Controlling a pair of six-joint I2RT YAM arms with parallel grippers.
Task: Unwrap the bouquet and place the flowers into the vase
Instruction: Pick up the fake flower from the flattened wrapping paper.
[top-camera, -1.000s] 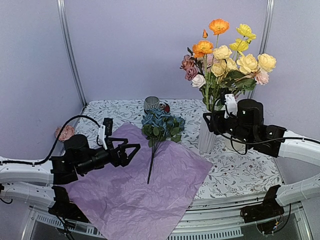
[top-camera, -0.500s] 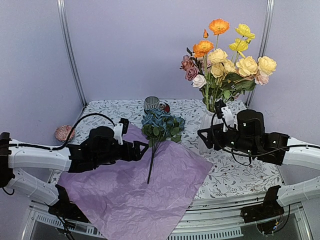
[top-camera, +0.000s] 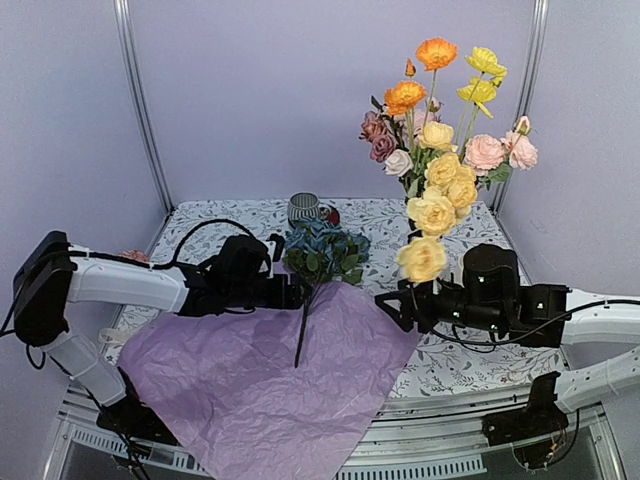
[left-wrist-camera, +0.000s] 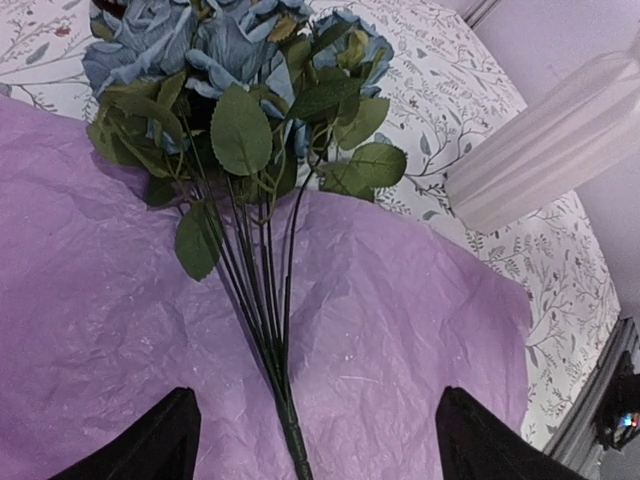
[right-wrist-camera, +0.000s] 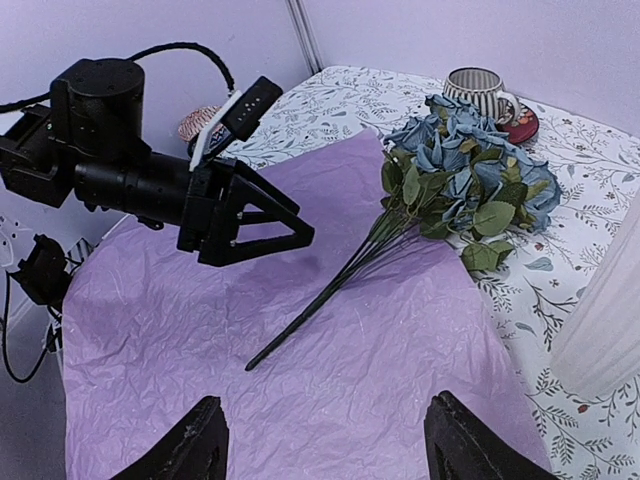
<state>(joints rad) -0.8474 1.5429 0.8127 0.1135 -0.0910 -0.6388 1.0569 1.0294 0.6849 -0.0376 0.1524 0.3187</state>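
Note:
The purple tissue paper (top-camera: 250, 390) lies spread flat on the table. A bunch of dusty blue roses (top-camera: 325, 250) lies on it, stems (left-wrist-camera: 265, 310) pointing toward the near edge. My left gripper (left-wrist-camera: 318, 445) is open, its fingers either side of the stems' bound end without touching. My right gripper (right-wrist-camera: 330, 435) is open over the paper's right part, holding nothing. The white ribbed vase (right-wrist-camera: 600, 320) holds the other flowers (top-camera: 437, 52); a cluster of yellow roses (top-camera: 440, 200) droops forward, hiding most of the vase in the top view.
A striped grey cup on a red saucer (top-camera: 303, 208) stands behind the blue bunch. A small pink object (right-wrist-camera: 200, 122) sits at the table's left edge. The floral tablecloth (top-camera: 470, 350) shows around the paper. Metal posts (top-camera: 140, 110) rise at the back corners.
My left arm has reached right to the blue bunch's stems. My right arm has come down and leftward from the vase. The yellow roses have slumped forward.

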